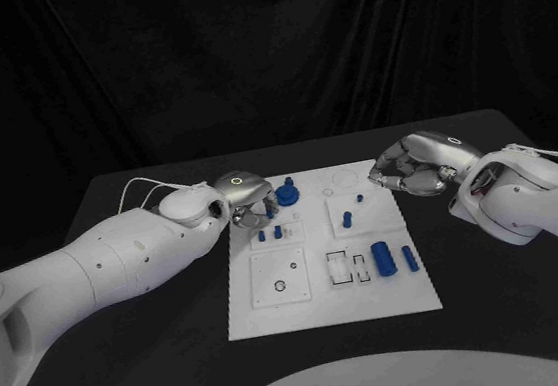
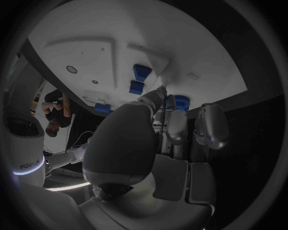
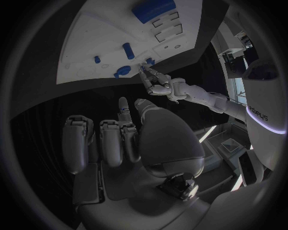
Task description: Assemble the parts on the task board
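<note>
The robot's left hand (image 1: 245, 197) hangs over the far left corner of the white task board (image 1: 386, 301), its silver fingers pointing down toward a small cluster of blue parts just beside its fingertips. Whether a part is pinched there cannot be told; the left wrist view shows the fingers (image 2: 176, 125) close above the board's edge, with blue pieces just beyond them, which suggests a pick or a seating is in hand. The right hand (image 1: 413, 166) waits just off the board's far right edge, fingers curled in and holding nothing, likely kept clear so the left can work. A round blue knob (image 1: 288, 192) stands just right of the left hand; a blue peg (image 1: 347, 220) stands near the board's middle, and two smooth blue cylinders (image 1: 383, 261) lie nearer the robot beside rectangular slots. The board looks like matte, rigid plastic with raised panels and cut sockets.
</note>
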